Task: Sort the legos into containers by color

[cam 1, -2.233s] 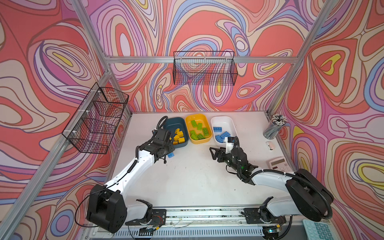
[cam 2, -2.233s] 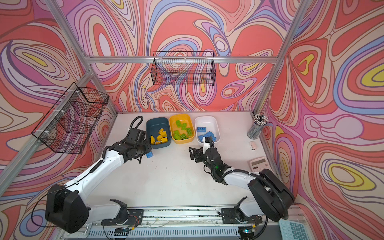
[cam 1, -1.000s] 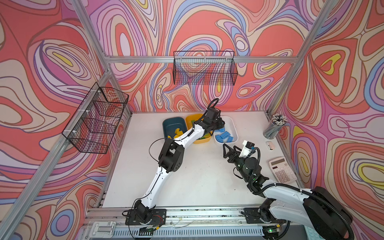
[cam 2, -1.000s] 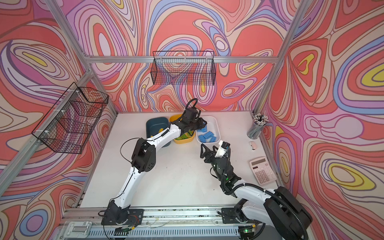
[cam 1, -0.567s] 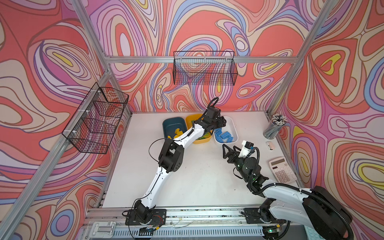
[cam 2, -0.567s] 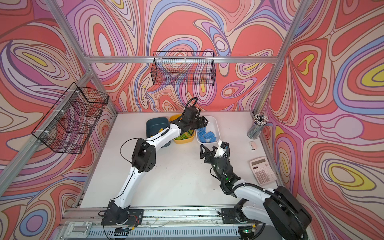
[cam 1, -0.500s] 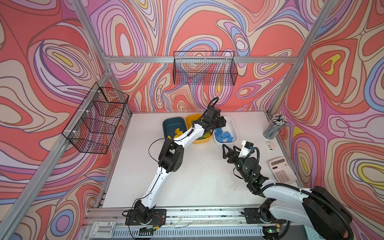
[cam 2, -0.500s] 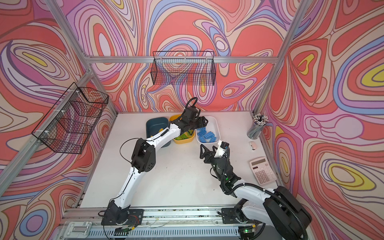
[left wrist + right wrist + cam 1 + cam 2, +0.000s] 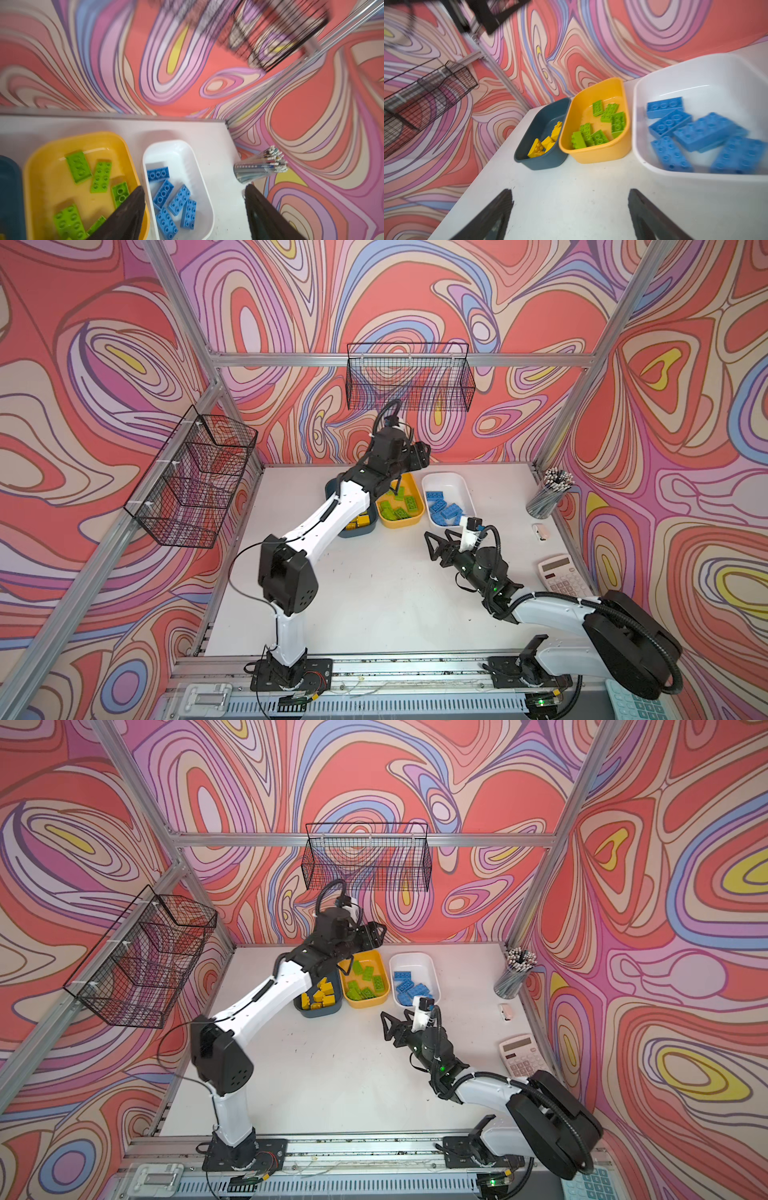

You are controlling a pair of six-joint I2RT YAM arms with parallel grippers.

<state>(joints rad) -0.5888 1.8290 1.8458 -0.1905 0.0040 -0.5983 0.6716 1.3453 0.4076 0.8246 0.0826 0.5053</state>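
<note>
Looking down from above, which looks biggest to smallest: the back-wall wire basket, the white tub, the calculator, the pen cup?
In a top view:
1. wire basket
2. white tub
3. calculator and pen cup look about alike, so unranked.
The basket hangs higher, nearer the camera, which flatters it.

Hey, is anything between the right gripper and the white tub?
Nothing visible does. Only bare table lies between the open right gripper and the white tub, whose near wall faces it.
</note>
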